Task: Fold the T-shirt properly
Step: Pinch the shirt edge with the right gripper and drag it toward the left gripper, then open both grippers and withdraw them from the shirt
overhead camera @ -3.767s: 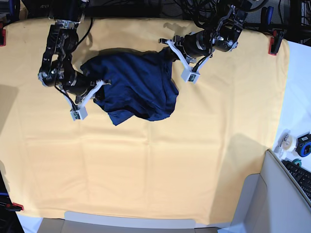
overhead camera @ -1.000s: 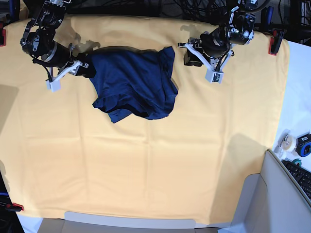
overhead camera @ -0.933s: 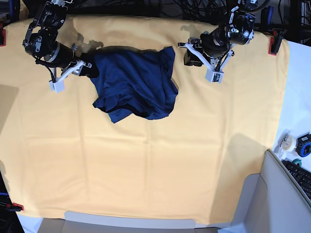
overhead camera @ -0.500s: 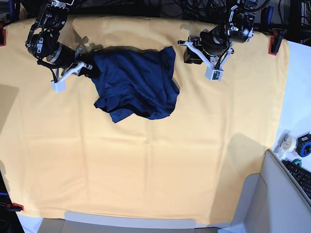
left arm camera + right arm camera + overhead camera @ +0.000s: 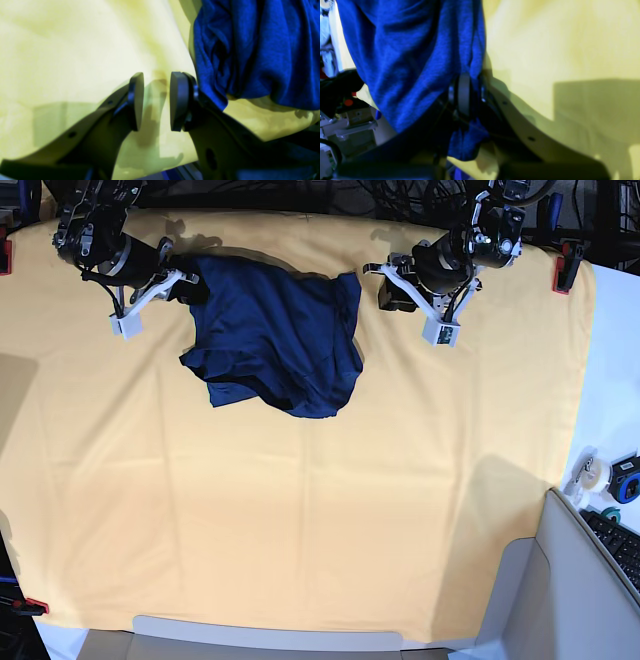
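Observation:
The T-shirt point(image 5: 275, 335) is a dark navy heap, bunched and creased, at the far middle of the yellow cloth point(image 5: 300, 510). My right gripper point(image 5: 190, 288), on the base view's left, is shut on the T-shirt's far left corner. In the right wrist view, blue fabric point(image 5: 415, 55) is pinched between the fingers point(image 5: 464, 95) and hangs below them. My left gripper point(image 5: 380, 288) hovers just off the T-shirt's right edge. Its pads point(image 5: 137, 100) stand apart with only yellow cloth between them, and the T-shirt point(image 5: 257, 50) lies right beside the right pad.
Red clamps point(image 5: 568, 265) hold the yellow cloth at the table's corners. Tape rolls point(image 5: 600, 475) and a keyboard point(image 5: 620, 545) sit off the right edge. A grey box point(image 5: 560, 600) stands at the near right corner.
My right gripper has shut on the T-shirt's left corner and pulled it toward the far left, dragging the heap that way. The left gripper has moved a little sideways and opened partway.

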`<state>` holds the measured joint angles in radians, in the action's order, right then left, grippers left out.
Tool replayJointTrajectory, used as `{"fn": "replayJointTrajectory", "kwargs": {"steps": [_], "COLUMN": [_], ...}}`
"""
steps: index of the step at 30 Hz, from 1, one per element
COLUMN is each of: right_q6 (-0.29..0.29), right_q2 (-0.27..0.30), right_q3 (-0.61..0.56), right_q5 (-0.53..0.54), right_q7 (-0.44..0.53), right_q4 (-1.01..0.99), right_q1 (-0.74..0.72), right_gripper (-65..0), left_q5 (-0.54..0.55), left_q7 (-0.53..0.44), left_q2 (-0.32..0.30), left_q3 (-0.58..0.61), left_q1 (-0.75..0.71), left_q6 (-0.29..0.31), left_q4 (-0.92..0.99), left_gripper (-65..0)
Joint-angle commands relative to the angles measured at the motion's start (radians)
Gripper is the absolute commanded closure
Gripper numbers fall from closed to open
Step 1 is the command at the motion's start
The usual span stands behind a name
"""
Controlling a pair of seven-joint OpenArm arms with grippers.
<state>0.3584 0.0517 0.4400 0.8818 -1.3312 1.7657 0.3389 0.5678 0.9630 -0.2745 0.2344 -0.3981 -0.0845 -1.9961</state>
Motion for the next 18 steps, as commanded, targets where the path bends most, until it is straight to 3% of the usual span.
{"fn": "replayJointTrajectory", "kwargs": {"steps": [1,11,18], "right_q6": [-0.005,-0.008,-0.009], "right_q2": [0.006,0.009,0.017], "right_q3": [0.001,0.007,0.009], "right_q5": [-0.048,-0.054,-0.056], "right_q7": [-0.057,-0.028,-0.028], "right_q4": [0.003,-0.003,-0.002], "right_q1": [0.018,0.015,0.012], "right_gripper": [0.0,-0.8,-19.1], "left_q5": [0.007,0.007,0.007], "left_q7": [-0.017,-0.017,-0.017], "left_q2": [-0.002,-0.002,-0.002], "left_q3": [-0.002,-0.003,-0.003], "left_q1": [0.005,0.005,0.000], "left_q6": [0.005,0.005,0.004], "left_q4": [-0.015,-0.015,-0.018], "left_gripper": [-17.8,-17.9,-17.9]}}
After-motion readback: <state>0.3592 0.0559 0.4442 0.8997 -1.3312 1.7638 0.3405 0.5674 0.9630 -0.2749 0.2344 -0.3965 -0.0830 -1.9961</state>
